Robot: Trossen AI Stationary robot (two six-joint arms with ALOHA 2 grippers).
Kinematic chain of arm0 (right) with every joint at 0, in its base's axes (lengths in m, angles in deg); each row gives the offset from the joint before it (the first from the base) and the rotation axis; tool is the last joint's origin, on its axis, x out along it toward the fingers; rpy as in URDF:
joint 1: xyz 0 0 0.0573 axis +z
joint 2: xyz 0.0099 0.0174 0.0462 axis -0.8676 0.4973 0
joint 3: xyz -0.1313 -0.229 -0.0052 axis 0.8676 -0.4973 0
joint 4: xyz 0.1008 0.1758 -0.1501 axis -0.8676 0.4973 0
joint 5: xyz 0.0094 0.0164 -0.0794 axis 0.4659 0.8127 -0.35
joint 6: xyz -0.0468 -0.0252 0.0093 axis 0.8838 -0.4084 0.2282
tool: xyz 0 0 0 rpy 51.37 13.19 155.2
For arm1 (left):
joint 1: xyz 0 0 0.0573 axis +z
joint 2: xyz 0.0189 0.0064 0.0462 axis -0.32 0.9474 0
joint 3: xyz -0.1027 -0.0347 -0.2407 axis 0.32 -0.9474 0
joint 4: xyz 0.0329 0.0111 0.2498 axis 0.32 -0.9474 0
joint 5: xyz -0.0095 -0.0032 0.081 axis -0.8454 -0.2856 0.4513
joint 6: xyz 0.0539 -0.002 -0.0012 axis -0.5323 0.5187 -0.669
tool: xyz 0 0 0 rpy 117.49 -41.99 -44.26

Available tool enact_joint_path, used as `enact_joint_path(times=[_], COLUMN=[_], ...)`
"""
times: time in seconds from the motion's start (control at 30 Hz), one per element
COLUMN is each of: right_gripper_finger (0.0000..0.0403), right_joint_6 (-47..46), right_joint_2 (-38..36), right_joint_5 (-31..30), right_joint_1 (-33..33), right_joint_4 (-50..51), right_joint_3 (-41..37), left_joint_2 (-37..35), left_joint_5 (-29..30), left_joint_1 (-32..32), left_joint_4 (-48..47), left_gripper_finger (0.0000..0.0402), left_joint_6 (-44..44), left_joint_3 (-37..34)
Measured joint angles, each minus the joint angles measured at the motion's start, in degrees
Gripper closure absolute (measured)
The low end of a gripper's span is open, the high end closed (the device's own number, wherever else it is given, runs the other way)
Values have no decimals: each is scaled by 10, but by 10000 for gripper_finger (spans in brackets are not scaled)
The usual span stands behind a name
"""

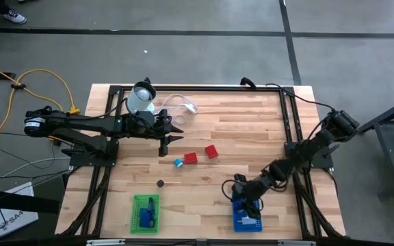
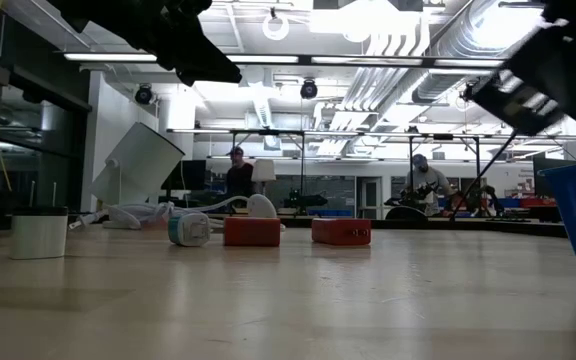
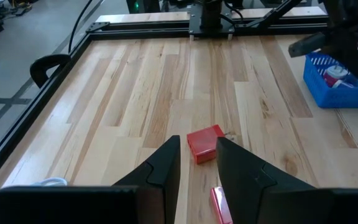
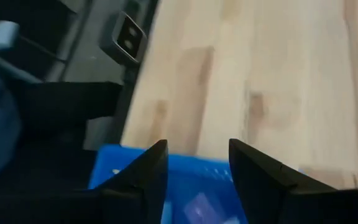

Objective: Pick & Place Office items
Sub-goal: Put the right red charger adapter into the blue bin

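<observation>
Two red blocks, a small blue-and-white piece and a small round black-topped piece lie loose on the wooden table. My left gripper hangs above the table just left of the red blocks. It is open by a narrow gap, and one red block shows beyond the fingertips. My right gripper hovers open and holding nothing over the far edge of the blue basket, which holds small pieces. A green basket holds a blue piece.
A pale desk lamp stands tilted at the far left, beside a coiled white cable. A black metal frame borders the table. In the low view, people stand in the room beyond. Bare wood lies between the two baskets.
</observation>
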Motion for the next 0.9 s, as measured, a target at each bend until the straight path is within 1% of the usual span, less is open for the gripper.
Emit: enact_joint_path(times=[0.23,0.33,0.43,0.67,0.9], right_gripper_finger=[247,247,247,247,247], right_joint_6=[76,84,85,110,122], right_joint_2=[0,0,0,0,0], right_joint_5=[99,122,136,134,86], right_joint_1=[-51,-64,-74,-94,-141], right_joint_4=[-106,-135,-144,-144,-144], right_joint_3=[0,0,0,0,0], left_joint_2=[0,0,0,0,0], left_joint_5=[0,0,0,0,0], left_joint_1=[0,0,0,0,0], left_joint_4=[0,0,0,0,0], left_gripper_finger=[304,304,304,304,304], left_joint_6=[0,0,0,0,0], left_joint_3=[0,0,0,0,0])
